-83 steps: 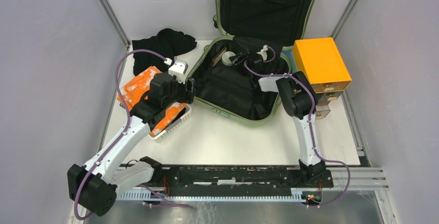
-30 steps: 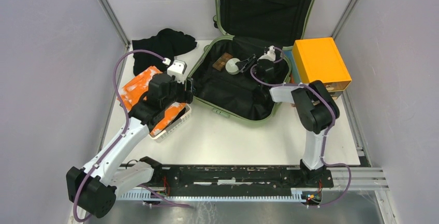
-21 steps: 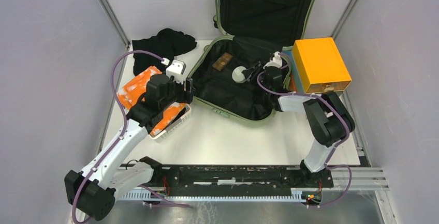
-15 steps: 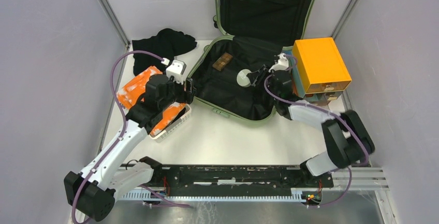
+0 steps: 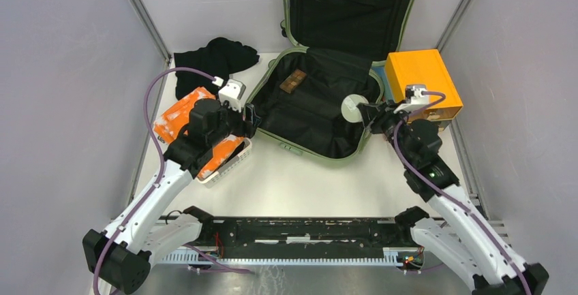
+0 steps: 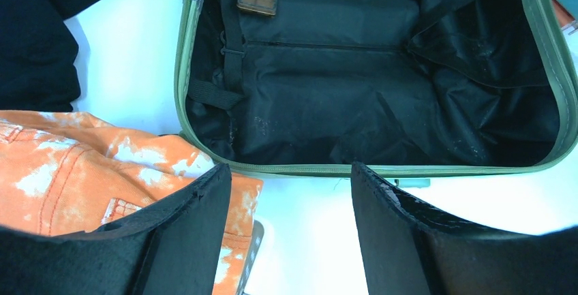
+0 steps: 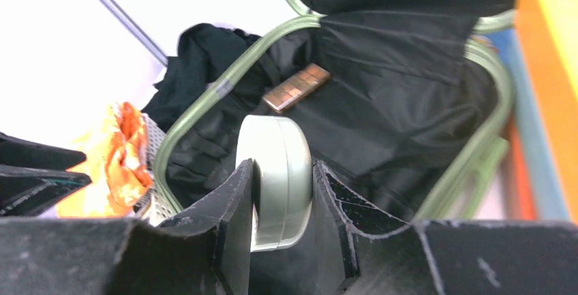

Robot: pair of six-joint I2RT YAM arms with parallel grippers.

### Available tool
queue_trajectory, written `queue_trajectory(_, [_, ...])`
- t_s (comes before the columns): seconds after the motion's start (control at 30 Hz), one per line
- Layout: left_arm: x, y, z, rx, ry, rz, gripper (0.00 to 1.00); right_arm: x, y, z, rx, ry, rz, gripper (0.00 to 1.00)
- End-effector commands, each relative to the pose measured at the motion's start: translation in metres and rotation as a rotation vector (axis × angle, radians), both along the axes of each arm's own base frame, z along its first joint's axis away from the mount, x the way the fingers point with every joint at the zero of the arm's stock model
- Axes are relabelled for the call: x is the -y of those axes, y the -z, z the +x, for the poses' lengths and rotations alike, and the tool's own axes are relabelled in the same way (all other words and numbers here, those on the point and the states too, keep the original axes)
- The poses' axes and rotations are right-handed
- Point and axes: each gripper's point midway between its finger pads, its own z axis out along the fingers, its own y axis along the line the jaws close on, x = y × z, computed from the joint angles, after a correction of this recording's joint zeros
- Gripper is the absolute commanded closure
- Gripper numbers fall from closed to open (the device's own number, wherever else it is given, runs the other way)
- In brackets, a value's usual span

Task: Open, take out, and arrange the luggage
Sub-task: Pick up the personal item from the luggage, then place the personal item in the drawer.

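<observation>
The luggage [image 5: 307,112] is laid open, a box [image 5: 416,80] right of it. Left of it the left gripper [image 6: 290,179] is held apart. Over its right rim a tin [image 5: 352,107] is clamped in the right gripper [image 5: 364,111]; taking-out is judged underway, a set-down spot outside needed next.

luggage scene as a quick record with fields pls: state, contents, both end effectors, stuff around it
luggage: open, lid upright at the back
inside: brown block, nothing else seen
right end effector: shut on round tin, over the luggage's right side
left end effector: open, empty, by the luggage's left rim
left of luggage: basket with orange cloth; black cloth behind
right of luggage: orange box
</observation>
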Motion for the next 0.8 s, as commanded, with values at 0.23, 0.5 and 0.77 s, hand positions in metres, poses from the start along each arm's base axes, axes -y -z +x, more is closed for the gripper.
queue_trajectory(0.23, [0.015,-0.022,-0.002,0.053,0.065,-0.075,0.28,0.103,0.002,-0.064,-0.149,0.351,-0.194,1.00])
queue_trajectory(0.5, [0.018,-0.024,-0.004,0.054,0.079,-0.090,0.29,0.159,0.006,-0.099,-0.234,0.595,-0.232,1.00])
queue_trajectory(0.77, [0.023,-0.025,-0.008,0.056,0.096,-0.086,0.28,0.188,0.034,-0.118,-0.302,0.755,-0.249,1.00])
